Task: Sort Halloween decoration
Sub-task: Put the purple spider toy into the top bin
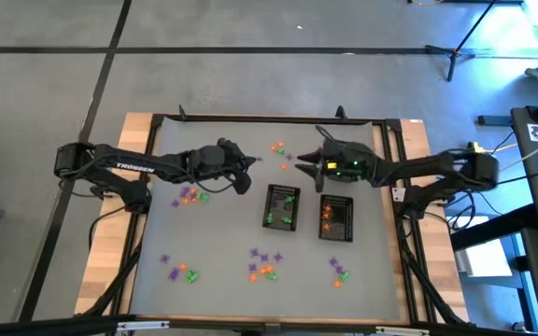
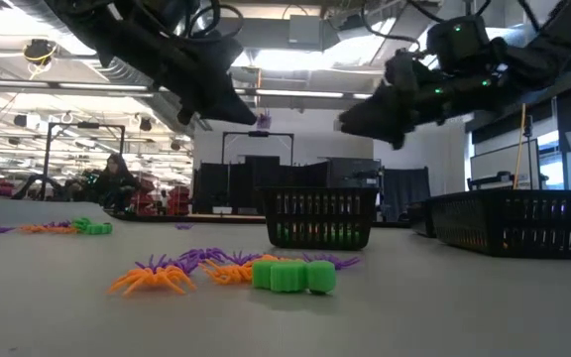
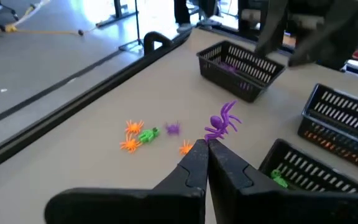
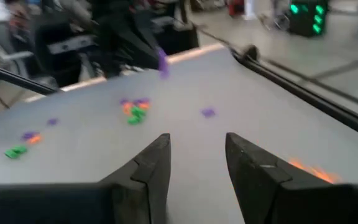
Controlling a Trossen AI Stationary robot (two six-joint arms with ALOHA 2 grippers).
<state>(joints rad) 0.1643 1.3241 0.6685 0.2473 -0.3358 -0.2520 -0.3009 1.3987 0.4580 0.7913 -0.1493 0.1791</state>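
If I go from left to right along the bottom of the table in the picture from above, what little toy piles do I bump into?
Purple, orange and green pile → purple, orange and green pile → purple, green and orange pile.

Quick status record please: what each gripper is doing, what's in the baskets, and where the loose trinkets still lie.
left gripper: shut on purple spider, raised above the table
right gripper: open, empty, up over the table's far side
green basket: holds green pieces
orange basket: holds orange pieces
purple basket: some purple inside
loose trinkets: clusters along the near edge, one by the left arm, a few at the far side
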